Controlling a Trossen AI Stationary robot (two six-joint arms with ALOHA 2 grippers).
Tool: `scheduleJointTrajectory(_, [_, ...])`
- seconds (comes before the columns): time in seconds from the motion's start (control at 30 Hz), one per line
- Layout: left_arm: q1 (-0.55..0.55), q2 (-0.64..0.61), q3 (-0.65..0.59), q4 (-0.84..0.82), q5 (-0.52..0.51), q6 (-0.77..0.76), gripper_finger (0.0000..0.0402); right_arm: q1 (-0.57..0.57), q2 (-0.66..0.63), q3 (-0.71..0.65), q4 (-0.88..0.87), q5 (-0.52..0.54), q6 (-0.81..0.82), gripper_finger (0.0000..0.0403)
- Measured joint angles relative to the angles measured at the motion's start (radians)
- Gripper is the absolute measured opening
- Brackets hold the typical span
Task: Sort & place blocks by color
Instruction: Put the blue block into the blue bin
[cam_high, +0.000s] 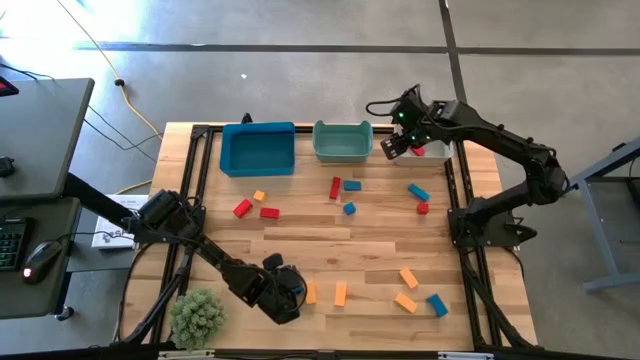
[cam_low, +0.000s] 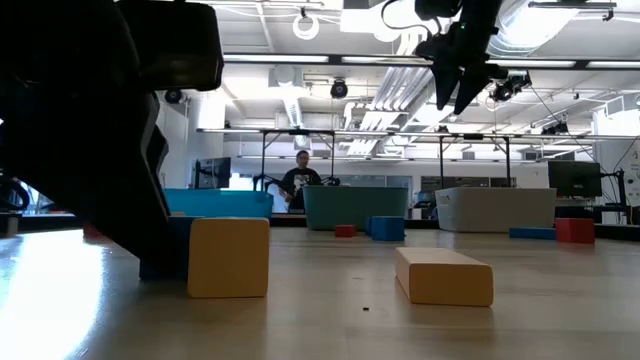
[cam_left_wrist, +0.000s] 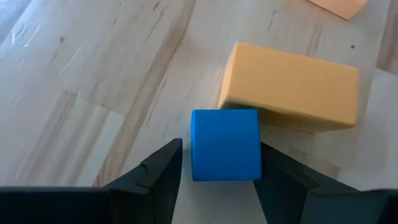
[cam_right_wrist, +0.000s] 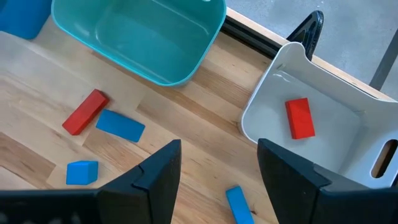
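Behind your bench (cam_high: 330, 235) you can see a large workshop with ceiling lights, more tables, and a person standing far back at the middle of the low view. Three bins line the far edge of the bench: a blue bin (cam_high: 258, 149), a teal bin (cam_high: 343, 141) and a white bin (cam_right_wrist: 323, 130).

Your left hand (cam_left_wrist: 217, 168) is down at the near edge of the bench, just beside a green plant-like clump (cam_high: 197, 316). Its fingers sit on either side of a blue cube (cam_left_wrist: 225, 144), one finger touching it and the other with a small gap, so they are spread around it and not yet pinching. An orange bar (cam_left_wrist: 292, 87) lies close by the right side of that cube.

Your right hand (cam_right_wrist: 217, 180) hangs above the far right corner, over the strip of bench between the teal and white bins, fingers spread and carrying nothing. One red block (cam_right_wrist: 300, 117) lies inside the white bin.

Loose on the bench you have a red bar (cam_right_wrist: 85, 112) beside a blue bar (cam_right_wrist: 120, 125), a small blue cube (cam_right_wrist: 81, 172), two red pieces (cam_high: 255, 209) towards the left, and orange and blue pieces (cam_high: 420, 292) near the front right.
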Motion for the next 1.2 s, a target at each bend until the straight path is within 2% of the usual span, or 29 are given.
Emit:
scheduleJointTrajectory(0.1, [0.0,0.0,0.0,0.0,-0.003,0.0,0.0157,0.0,0.0,0.0,0.0,0.0,0.0,0.02])
scheduleJointTrajectory(0.3, [0.0,0.0,0.0,0.004,-0.007,0.0,0.0106,0.0,0.0,0.0,0.0,0.001,0.0,0.02])
scheduleJointTrajectory(0.63, [0.005,-0.01,0.001,0.001,0.042,-0.011,0.0104,0.0,0.0,0.0,0.0,-0.001,-0.007,0.02])
scheduleJointTrajectory(0.77, [0.016,-0.042,0.0,-0.052,0.049,-0.037,0.0104,0.0,0.0,0.0,-0.001,-0.003,-0.012,0.02])
scheduleJointTrajectory(0.97, [0.057,-0.127,0.0,-0.195,-0.007,-0.05,0.0104,0.0,0.0,0.0,0.001,-0.006,-0.027,0.02])
scheduleJointTrajectory(1.2, [0.151,-0.258,0.0,-0.294,-0.084,0.042,0.0104,0.0,0.0,0.0,0.005,-0.006,-0.061,0.02])
